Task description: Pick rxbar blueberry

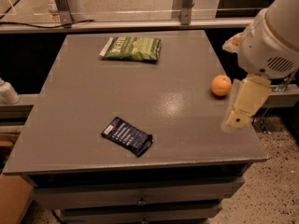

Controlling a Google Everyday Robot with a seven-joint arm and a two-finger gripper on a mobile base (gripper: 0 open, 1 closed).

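Zero of the pick done: the rxbar blueberry (127, 136) lies flat on the grey surface (93, 97), toward the front and a little left of centre, turned at a slant with its pale text facing up; nothing touches it.
Left to do: as I judge it, the whole job: bring the pincer across to the bar, lower it, close on the wrapper and lift.
Pincer: the pincer (235, 120) hangs from the white arm (275, 36) over the right edge of the surface, pointing down and slightly inward, well apart from the bar.
Pincer opening: it is fully apart.
Pincer load: it carries nothing that I can see, and I see no contact with any object; whether its tip meets the surface edge I cannot say.
Orange: the orange (221, 85) sits near the right edge, just beside the pincer and on its far side, apart from it.
Green chip bag: the green chip bag (131, 48) lies at the back of the surface, well apart from the bar and not in the way.
Path: between pincer and bar I see only bare surface, so I judge the crossing unobstructed, provided I keep off the orange.
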